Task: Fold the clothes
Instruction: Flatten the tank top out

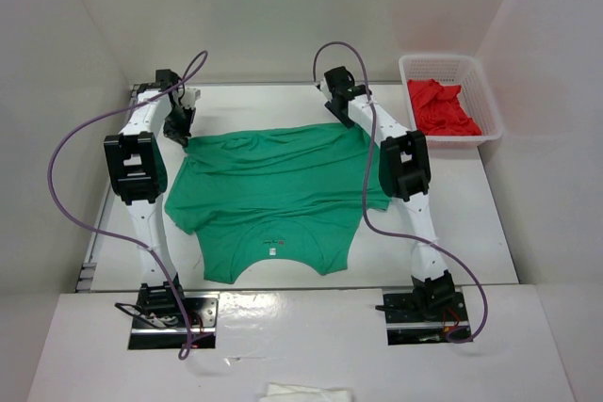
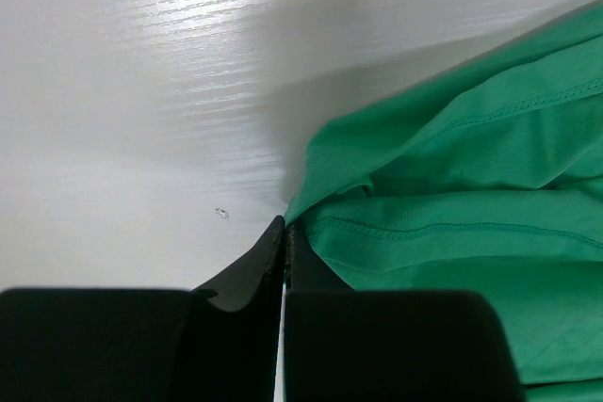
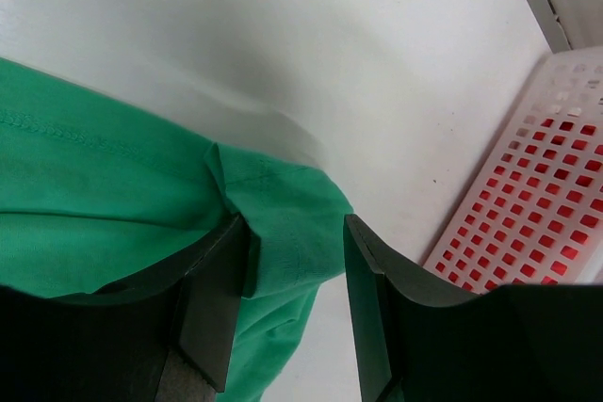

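Observation:
The clothes (image 1: 273, 190), a green T-shirt, lie spread on the white table with the neck and its small white label (image 1: 271, 251) toward the arms. My left gripper (image 1: 179, 131) is at the shirt's far-left corner. In the left wrist view it (image 2: 285, 226) is shut, and the corner of the green fabric (image 2: 443, 195) runs to a point at its tips. My right gripper (image 1: 341, 112) is at the far-right corner. It (image 3: 294, 228) stands open, low over the table, with a bunched fold of the shirt (image 3: 283, 214) between its fingers, against the left one.
A white plastic basket (image 1: 490, 129) holding a red garment (image 1: 443, 108) stands at the back right, close to the right gripper, and its perforated wall (image 3: 528, 204) shows in the right wrist view. White walls enclose the table. A white cloth (image 1: 306, 391) lies at the near edge.

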`<action>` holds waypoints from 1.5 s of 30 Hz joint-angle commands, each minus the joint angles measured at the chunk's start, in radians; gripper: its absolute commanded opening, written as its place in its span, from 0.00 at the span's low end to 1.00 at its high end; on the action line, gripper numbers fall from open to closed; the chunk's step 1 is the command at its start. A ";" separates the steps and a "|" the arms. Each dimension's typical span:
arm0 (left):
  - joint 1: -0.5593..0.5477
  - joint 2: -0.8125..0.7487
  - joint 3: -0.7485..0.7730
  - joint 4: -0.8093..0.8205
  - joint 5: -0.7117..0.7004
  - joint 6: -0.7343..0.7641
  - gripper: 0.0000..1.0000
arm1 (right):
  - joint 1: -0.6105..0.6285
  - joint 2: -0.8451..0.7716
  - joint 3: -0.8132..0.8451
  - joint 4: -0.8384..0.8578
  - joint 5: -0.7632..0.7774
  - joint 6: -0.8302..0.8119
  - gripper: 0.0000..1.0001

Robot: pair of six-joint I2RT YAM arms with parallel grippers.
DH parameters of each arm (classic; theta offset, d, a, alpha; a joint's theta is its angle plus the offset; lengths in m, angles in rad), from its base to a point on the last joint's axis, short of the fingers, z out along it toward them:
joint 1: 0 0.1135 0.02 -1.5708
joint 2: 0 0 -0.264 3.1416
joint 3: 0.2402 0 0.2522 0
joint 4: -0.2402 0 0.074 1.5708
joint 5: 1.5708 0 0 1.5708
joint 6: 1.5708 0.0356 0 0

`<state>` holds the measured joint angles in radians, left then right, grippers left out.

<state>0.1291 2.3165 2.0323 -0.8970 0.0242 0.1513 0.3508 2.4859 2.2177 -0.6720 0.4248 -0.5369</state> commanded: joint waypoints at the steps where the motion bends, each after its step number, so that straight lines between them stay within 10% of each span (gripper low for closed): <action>1: 0.006 -0.039 -0.009 0.001 0.016 -0.012 0.00 | -0.003 -0.065 -0.007 0.037 0.028 -0.009 0.52; 45: 0.006 -0.039 -0.009 0.001 0.025 -0.012 0.00 | 0.034 0.016 0.042 0.028 0.037 -0.018 0.54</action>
<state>0.1295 2.3165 2.0304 -0.8967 0.0315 0.1513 0.3771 2.4931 2.2147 -0.6567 0.4503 -0.5629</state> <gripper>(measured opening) 0.008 0.543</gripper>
